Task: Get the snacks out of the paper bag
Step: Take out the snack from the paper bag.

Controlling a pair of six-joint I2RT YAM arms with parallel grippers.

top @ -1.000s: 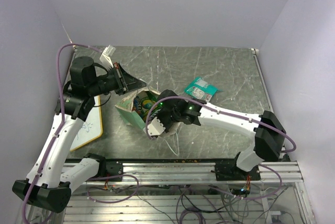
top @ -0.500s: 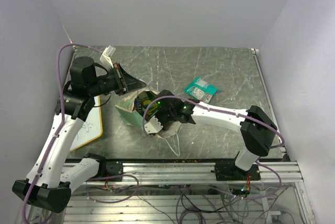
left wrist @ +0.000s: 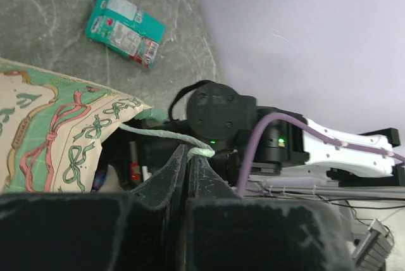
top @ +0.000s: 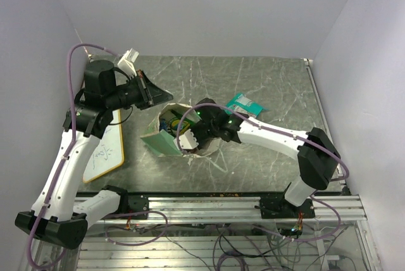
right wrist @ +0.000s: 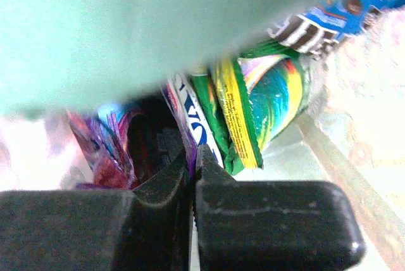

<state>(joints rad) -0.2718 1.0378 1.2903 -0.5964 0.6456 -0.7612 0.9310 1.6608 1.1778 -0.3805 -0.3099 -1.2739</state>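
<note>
One teal packet (top: 242, 107) out on the surface; other packets (right wrist: 253, 106) lie in the paper bag (top: 158, 144)
Left jaws clamp its string handle (left wrist: 152, 135); right jaws are together among them

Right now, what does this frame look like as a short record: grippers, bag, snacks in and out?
left gripper: shut on the string handle of the paper bag
right gripper: shut inside the bag, beside the green-white packet; grip unclear
out of bag: teal packet, on the table
in bag: purple packet, yellow-green packet, blue packet
</note>
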